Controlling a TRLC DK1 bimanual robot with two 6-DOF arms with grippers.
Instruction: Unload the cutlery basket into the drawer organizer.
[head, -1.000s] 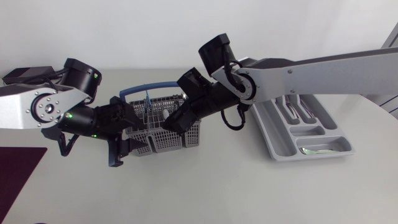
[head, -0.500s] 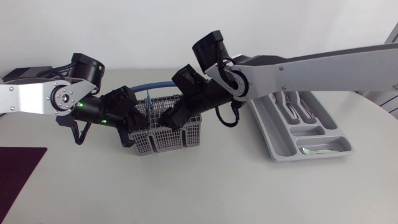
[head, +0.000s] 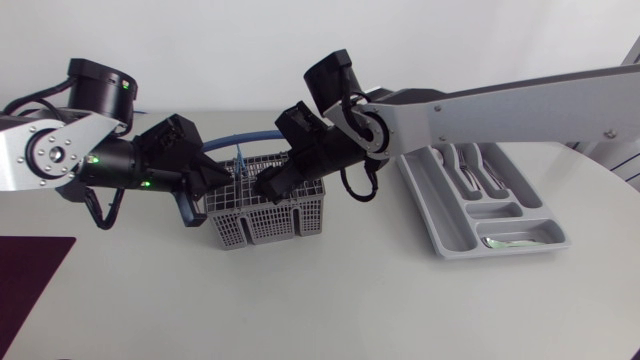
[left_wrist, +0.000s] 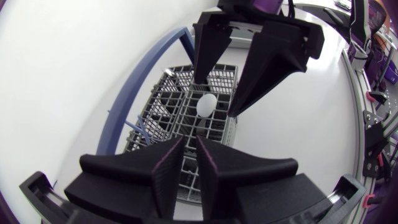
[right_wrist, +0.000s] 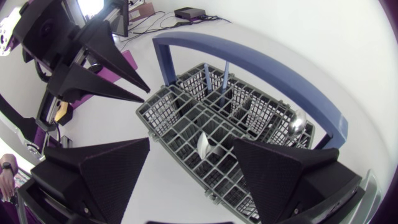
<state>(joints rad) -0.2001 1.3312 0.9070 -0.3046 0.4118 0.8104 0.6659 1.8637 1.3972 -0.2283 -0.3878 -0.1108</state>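
The grey cutlery basket (head: 262, 215) with a blue arched handle (head: 238, 140) stands at the table's middle. A white spoon bowl (right_wrist: 204, 147) and a blue upright utensil (right_wrist: 224, 78) stick up inside it. My left gripper (head: 212, 183) is at the basket's left end, its fingers (left_wrist: 166, 171) nearly together in the air above the basket's end wall. My right gripper (head: 272, 183) hangs open just above the basket, one finger to each side of the spoon (left_wrist: 207, 104). The grey drawer organizer (head: 440, 245) lies to the right and holds several pieces.
A dark purple mat (head: 30, 270) lies at the front left edge of the table. A second spoon (right_wrist: 297, 124) stands by the handle's far foot. The right arm's long link stretches over the organizer's back end.
My left gripper's fingers closed and it drew up and back to the basket's left end. My right gripper shifted a little left over the basket, staying open.
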